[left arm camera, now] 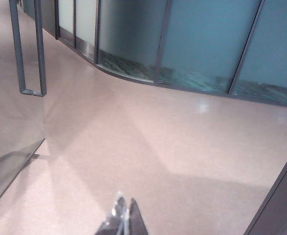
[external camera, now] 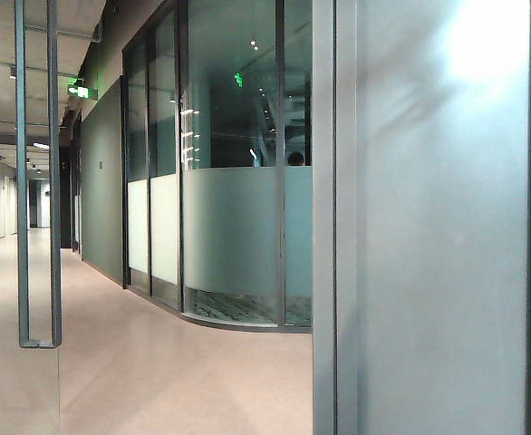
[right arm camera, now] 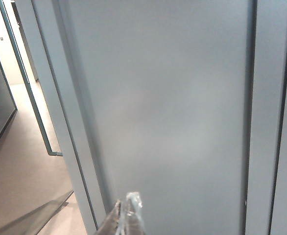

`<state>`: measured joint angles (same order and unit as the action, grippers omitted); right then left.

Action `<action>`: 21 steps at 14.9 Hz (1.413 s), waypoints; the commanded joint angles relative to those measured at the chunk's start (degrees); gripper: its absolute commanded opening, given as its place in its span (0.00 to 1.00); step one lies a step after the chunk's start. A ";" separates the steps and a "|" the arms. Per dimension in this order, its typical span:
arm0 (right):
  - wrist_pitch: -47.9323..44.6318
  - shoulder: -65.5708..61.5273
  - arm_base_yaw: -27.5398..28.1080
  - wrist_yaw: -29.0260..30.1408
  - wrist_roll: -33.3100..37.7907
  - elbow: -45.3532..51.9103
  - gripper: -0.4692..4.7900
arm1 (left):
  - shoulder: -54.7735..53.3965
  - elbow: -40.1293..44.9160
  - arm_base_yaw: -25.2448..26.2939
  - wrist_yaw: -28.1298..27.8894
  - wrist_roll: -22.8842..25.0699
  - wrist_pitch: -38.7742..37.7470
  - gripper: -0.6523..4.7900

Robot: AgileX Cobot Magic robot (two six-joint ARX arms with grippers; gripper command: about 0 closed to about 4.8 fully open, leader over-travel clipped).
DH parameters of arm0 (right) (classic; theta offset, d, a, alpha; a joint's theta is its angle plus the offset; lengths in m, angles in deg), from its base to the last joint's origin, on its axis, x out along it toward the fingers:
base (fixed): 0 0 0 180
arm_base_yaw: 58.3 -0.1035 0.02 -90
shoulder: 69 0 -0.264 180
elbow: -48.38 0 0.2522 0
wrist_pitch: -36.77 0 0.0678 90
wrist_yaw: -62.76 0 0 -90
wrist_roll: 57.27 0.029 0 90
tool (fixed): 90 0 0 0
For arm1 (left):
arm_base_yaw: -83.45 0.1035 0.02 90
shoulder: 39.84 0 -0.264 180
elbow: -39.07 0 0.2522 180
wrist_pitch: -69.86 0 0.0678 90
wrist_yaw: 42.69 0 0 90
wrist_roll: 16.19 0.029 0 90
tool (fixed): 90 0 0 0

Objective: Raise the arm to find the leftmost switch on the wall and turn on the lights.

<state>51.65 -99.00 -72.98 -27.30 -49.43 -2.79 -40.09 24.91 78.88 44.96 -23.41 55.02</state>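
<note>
Both end effectors (left arm camera: pixel 124 218) (right arm camera: pixel 126 215): clear, seemingly plastic-wrapped tips.

An office corridor: frosted glass partitions (external camera: pixel 238 236), a green exit sign (external camera: pixel 82 91), polished floor (left arm camera: pixel 148 147).

Two tools (left arm camera: pixel 123 218) (right arm camera: pixel 125 215), one door handle (external camera: pixel 39 181).

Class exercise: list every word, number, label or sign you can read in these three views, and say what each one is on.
No text is readable in any view.
Green lit sign under the corridor ceiling: too small and blurred to read.
Green glow on the glass partition: no legible characters.
Left gripper and right gripper: unmarked.
</note>
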 commanded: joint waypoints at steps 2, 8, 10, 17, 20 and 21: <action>-0.74 0.07 -0.07 -0.13 -0.15 -0.26 0.09 | 0.02 -0.11 0.20 -0.02 1.18 0.24 0.11; -0.74 0.07 -0.07 -0.15 -0.15 -0.26 0.09 | 0.02 -0.11 0.20 0.02 0.81 0.35 0.11; -0.74 0.07 -0.07 -0.15 -0.17 -0.26 0.09 | 0.02 -0.11 0.17 0.17 1.20 0.46 0.11; -0.74 0.07 -0.07 -0.13 -0.15 -0.26 0.09 | 0.02 -0.11 0.17 1.70 2.93 0.37 0.11; -0.74 0.07 -0.07 -0.15 -0.17 -0.26 0.09 | 0.02 -0.11 0.09 1.73 2.69 0.33 0.11; -0.76 0.07 -0.07 -0.15 -0.15 -0.26 0.09 | 0.02 -0.11 0.07 1.70 2.69 0.33 0.11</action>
<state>51.68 -99.00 -72.98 -27.30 -49.43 -2.79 -40.09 24.91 79.03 46.47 -20.73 54.98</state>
